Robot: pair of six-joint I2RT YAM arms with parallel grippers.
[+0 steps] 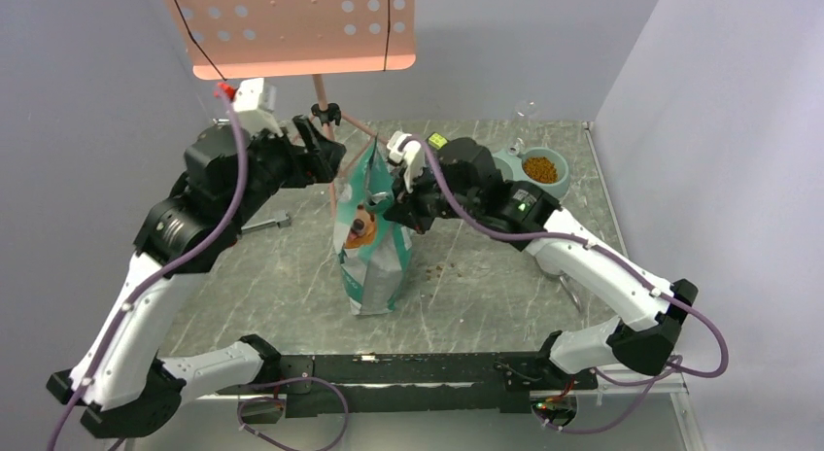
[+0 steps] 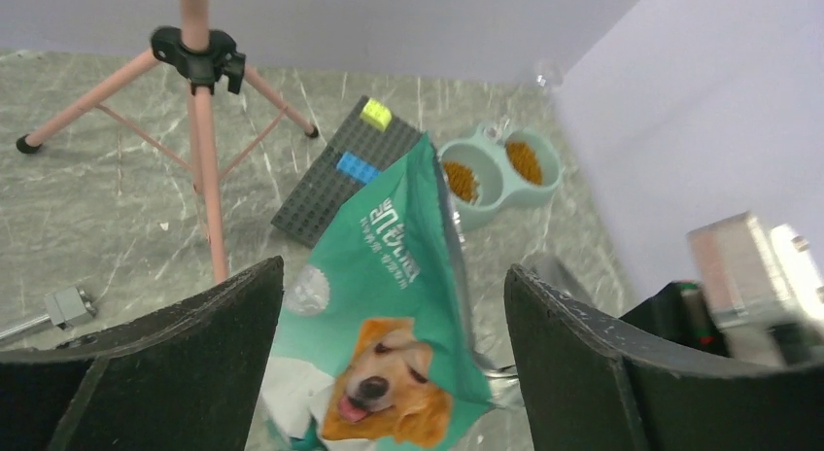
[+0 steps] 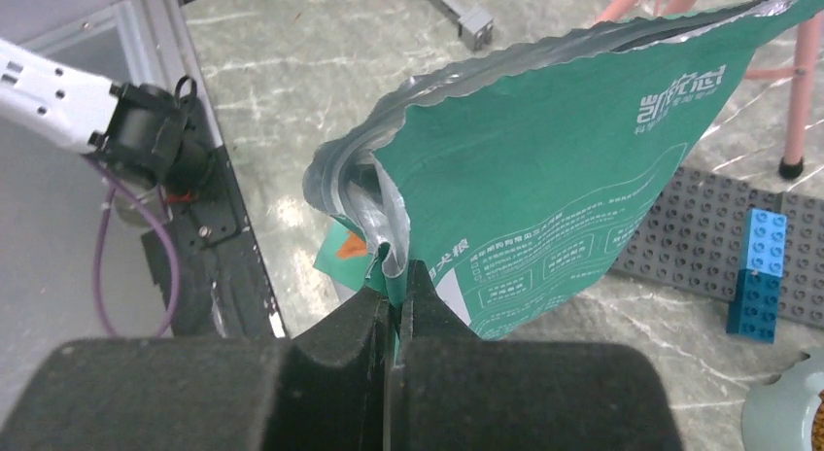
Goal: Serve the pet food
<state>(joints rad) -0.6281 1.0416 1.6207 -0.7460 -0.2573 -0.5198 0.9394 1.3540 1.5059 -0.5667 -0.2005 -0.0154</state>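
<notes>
The pet food, brown kibble (image 1: 540, 168), lies in the pale blue double bowl (image 1: 509, 160) at the back right. In the left wrist view both of the bowl's cups (image 2: 496, 206) hold kibble (image 2: 461, 179). A few pellets (image 1: 442, 270) lie loose on the table. The teal bag with a golden dog (image 1: 369, 239) stands mid-table, its top open. My right gripper (image 3: 396, 288) is shut on the bag's upper edge (image 3: 544, 150). My left gripper (image 2: 394, 266) hangs open above the bag (image 2: 389, 276), its fingers apart on either side and not touching it.
A pink tripod stand (image 2: 199, 130) with a perforated plate (image 1: 301, 28) rises behind the bag. A grey baseplate (image 2: 326, 189) with a yellow brick (image 2: 375, 113) and a blue brick (image 2: 356, 166) lies beside the bowl. A small metal piece (image 1: 267, 221) lies at the left. Walls close both sides.
</notes>
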